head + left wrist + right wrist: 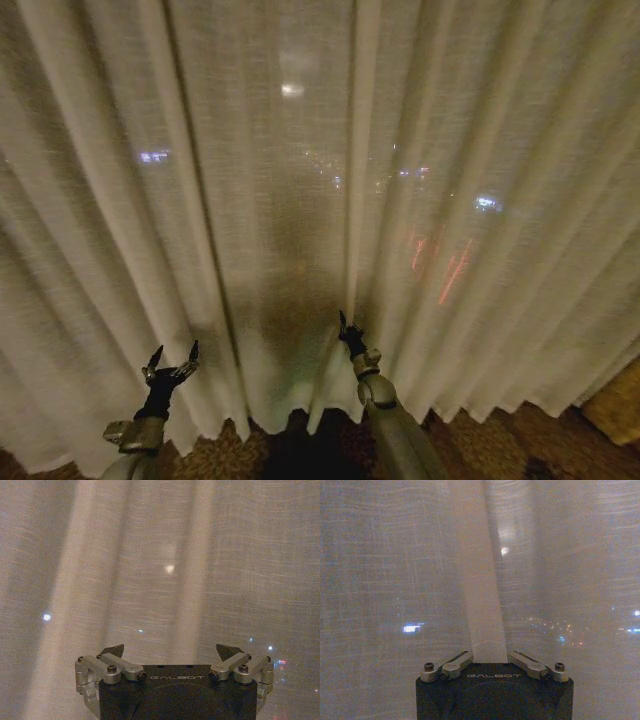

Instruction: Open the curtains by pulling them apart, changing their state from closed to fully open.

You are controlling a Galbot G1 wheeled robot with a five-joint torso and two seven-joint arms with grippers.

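Sheer cream curtains (300, 180) hang closed across the head view in vertical pleats, with city lights glowing through them. My left gripper (172, 358) is low on the left, open, its two dark fingertips apart and just in front of the fabric. The left wrist view shows that left gripper (170, 652) spread wide with the curtains (160, 570) close ahead and nothing between the fingers. My right gripper (347, 330) is near the middle, pressed into a pleat. In the right wrist view a fold of the curtains (487, 625) runs down into the right gripper (489, 656), which is shut on it.
Patterned carpet (480, 440) shows under the curtain hem. A golden-yellow object (615, 405) sits at the bottom right corner. The hem lifts slightly between the two arms, leaving a dark gap (300, 440) at the floor.
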